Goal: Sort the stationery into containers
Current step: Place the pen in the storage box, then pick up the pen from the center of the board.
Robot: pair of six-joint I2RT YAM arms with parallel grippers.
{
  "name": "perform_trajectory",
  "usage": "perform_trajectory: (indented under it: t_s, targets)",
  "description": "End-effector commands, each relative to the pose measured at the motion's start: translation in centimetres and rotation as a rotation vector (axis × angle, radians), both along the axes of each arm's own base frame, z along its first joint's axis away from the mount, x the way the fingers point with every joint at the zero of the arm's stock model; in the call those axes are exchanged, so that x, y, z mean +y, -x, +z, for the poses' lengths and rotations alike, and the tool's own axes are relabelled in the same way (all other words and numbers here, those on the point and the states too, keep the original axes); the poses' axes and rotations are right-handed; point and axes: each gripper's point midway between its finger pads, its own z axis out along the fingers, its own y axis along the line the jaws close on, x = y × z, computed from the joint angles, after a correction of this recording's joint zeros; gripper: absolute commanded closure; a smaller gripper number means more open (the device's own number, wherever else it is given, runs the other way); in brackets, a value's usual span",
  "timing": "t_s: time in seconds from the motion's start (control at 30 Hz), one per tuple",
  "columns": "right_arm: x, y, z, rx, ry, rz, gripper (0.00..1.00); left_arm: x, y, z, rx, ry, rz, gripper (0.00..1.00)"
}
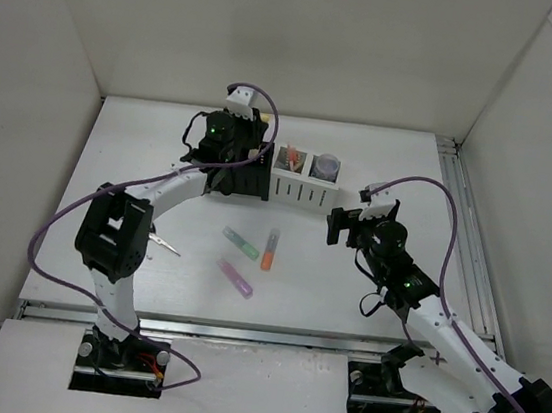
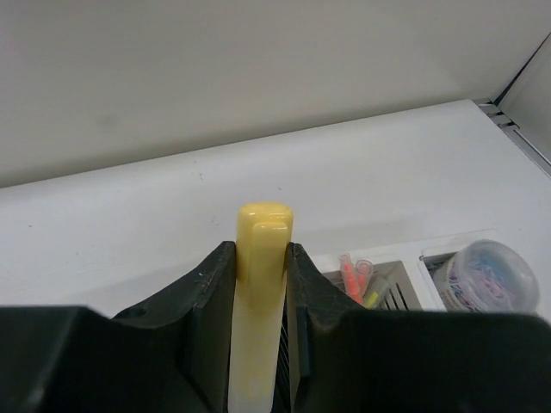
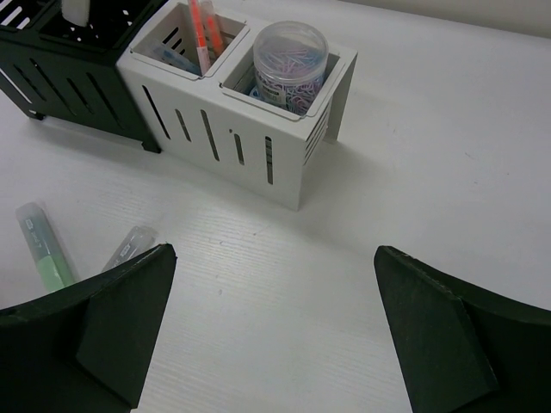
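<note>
Top external view: white table (image 1: pixel 142 150) with two slatted organisers side by side near the middle of its far edge, the black organiser (image 1: pixel 248 185) to the left and touching or just beside the white organiser (image 1: pixel 303 188). The left gripper (image 1: pixel 231 161) hangs directly over the black one. The right gripper (image 1: pixel 339 224) sits just beside the white organiser's near right corner. Loose at table centre, between the arms: green marker (image 1: pixel 240 243), orange marker (image 1: pixel 270 249) and pink-purple marker (image 1: pixel 235 278). A pair of scissors lies by the left arm's elbow. Left wrist view: fingers (image 2: pixel 207 292) nearly closed, clamping a yellow marker (image 2: pixel 263 284). Its long axis runs along the fingers, cap end outward, and its lower end is out of frame. The white organiser's rim shows to the right, with a tub of paper clips (image 2: pixel 491 275) in it. Judged step: lower the marker into the black organiser and release it. Right wrist view: fingers (image 3: pixel 120 327) spread fully wide, holding nothing. The white organiser stands ahead, the green marker lies off the left finger, and the remaining markers are likely nearer this arm.
</note>
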Motion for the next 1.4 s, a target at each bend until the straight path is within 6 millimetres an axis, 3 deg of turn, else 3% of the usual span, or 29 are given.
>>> perform_trajectory:
  t_s: [0.0, 0.2, 0.27, 0.3, 0.47, 0.5, 0.63, 0.7, 0.73, 0.77, 0.8, 0.83, 0.87, 0.9, 0.93, 0.97, 1.0, 1.03, 1.07, 1.1, 1.13, 1.17, 1.2, 1.27, 1.3, 1.33, 1.37]
  targets:
    - [0.3, -0.6, 2.4, -0.087, -0.032, 0.002, 0.02, -1.0, -1.5, 7.2, -0.224, 0.141, -0.007, 0.9]
    - [0.8, -0.6, 1.6, -0.059, -0.013, 0.029, 0.02, -0.7, -2.2, 5.0, -0.208, 0.17, 0.028, 0.88]
    - [1.3, -0.7, 1.3, -0.041, -0.015, 0.044, 0.02, -0.6, -1.7, 4.1, -0.197, 0.163, 0.024, 0.75]
    - [1.7, -0.7, 0.7, -0.02, -0.01, 0.06, 0.02, -0.9, -0.8, 4.1, -0.202, 0.17, 0.008, 0.59]
    - [3.6, -0.4, 0.4, 0.007, 0.062, 0.142, 0.02, -0.5, 1.3, 4.8, -0.22, 0.154, -0.003, 0.33]
    - [3.7, -0.2, -0.5, 0.037, 0.104, 0.154, 0.02, -0.2, 2.0, 5.5, -0.235, 0.15, -0.005, 0.29]
    - [5.3, 0.1, -0.6, 0.015, 0.291, 0.253, 0.02, -0.2, 4.3, 7.2, -0.252, 0.14, -0.041, 0.0]
    - [5.7, -0.1, -1.9, 0.013, 0.472, 0.366, 0.02, 0.3, 6.1, 8.6, -0.267, 0.137, -0.064, 0.01]
    - [6.3, -0.6, -1.0, -0.011, 0.525, 0.413, 0.02, 0.6, 6.7, 8.7, -0.259, 0.132, -0.064, 0.01]
    - [6.7, -0.4, -1.6, -0.011, 0.628, 0.508, 0.02, 0.7, 8.3, 10.6, -0.284, 0.137, -0.077, 0.01]
    - [6.9, -0.6, -3.2, 0.031, 0.705, 0.572, 0.02, 1.3, 9.0, 9.2, -0.23, 0.109, -0.064, 0.01]
    - [7.7, -1.1, -1.7, 0.006, 0.743, 0.611, 0.02, 1.8, 9.7, 9.1, -0.207, 0.096, -0.058, 0.01]
    - [7.8, -1.2, -1.9, 0.01, 0.808, 0.671, 0.02, 2.2, 11.7, 10.7, -0.223, 0.085, -0.066, 0.0]
    - [8.2, -1.4, -3.1, 0.034, 0.858, 0.725, 0.02, 3.3, 12.5, 8.3, -0.127, 0.032, -0.035, 0.0]
    - [8.9, -2.1, -2.0, -0.002, 0.887, 0.756, 0.02, 3.8, 13.5, 7.7, -0.096, 0.015, -0.025, 0.01]
    - [9.4, -2.1, -2.2, -0.018, 0.914, 0.815, 0.02, 4.6, 15.6, 8.9, -0.104, 0.022, -0.016, 0.0]
    - [9.6, -2.4, -2.8, -0.014, 0.925, 0.85, 0.02, 6.2, 16.5, 5.7, -0.01, -0.02, 0.044, 0.0]
    - [10.4, -2.5, -2.0, -0.06, 0.94, 0.906, 0.02, 6.9, 17.4, 4.4, 0.027, -0.029, 0.071, 0.01]
    - [11.5, -2.3, -1.7, -0.127, 0.952, 1.015, 0.02, 8.2, 19.3, 4.4, 0.043, -0.036, 0.086, 0.01]
    - [12.1, -2.3, -1.9, -0.124, 0.945, 1.052, 0.02, 9.4, 20.2, 2.4, 0.096, -0.036, 0.145, 0.01]
    - [12.9, -2.9, 0.2, -0.166, 0.935, 1.068, 0.02, 10.3, 21.1, 1.7, 0.122, -0.029, 0.175, 0.0]
    - [12.9, -1.6, -0.1, -0.147, 0.939, 1.169, 0.02, 11.6, 22.8, 1.3, 0.149, -0.026, 0.198, 0.01]
    - [13.4, -1.8, 0.4, -0.156, 0.942, 1.195, 0.02, 12.7, 23.5, 0.0, 0.183, -0.014, 0.254, 0.01]
    - [13.3, -1.9, 0.4, -0.184, 0.999, 1.24, 0.02, 14.4, 25.3, -0.1, 0.192, 0.025, 0.3, 0.01]
    - [13.7, -2.0, 0.0, -0.194, 1.018, 1.262, 0.02, 15.1, 25.8, -1.1, 0.205, 0.026, 0.329, 0.0]
    - [13.9, -2.1, -0.2, -0.223, 1.052, 1.298, 0.02, 15.5, 26.6, -0.4, 0.185, 0.075, 0.336, 0.0]
    - [14.1, -2.1, -0.9, -0.225, 1.074, 1.328, 0.02, 15.6, 27.3, -1.3, 0.204, 0.077, 0.335, 0.01]
